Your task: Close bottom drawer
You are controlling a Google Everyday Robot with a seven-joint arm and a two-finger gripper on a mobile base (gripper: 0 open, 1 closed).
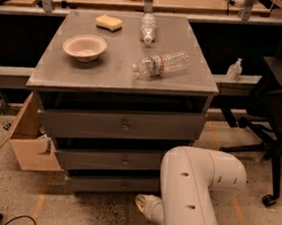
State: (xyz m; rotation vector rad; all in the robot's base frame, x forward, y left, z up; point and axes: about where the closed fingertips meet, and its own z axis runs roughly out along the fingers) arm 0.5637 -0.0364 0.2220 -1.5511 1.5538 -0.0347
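Observation:
The grey three-drawer cabinet (pixel 124 78) stands in the middle of the camera view. The bottom drawer (pixel 105 184) is its lowest, narrowest front, with a small round knob (pixel 123 185); a dark gap shows above its panel. My white arm (pixel 193 193) fills the lower right and hides the drawer's right end. My gripper (pixel 143 203) is low by the floor, just in front of and below the bottom drawer's right part. Only its cream-coloured end shows past the arm.
On the cabinet top lie a paper bowl (pixel 84 47), a yellow sponge (pixel 109 22) and two plastic bottles (pixel 161 64) (pixel 148 28). A cardboard box (pixel 30 139) stands at the cabinet's left. A black office chair (pixel 276 111) is at the right. A black cable (pixel 3 218) lies on the floor.

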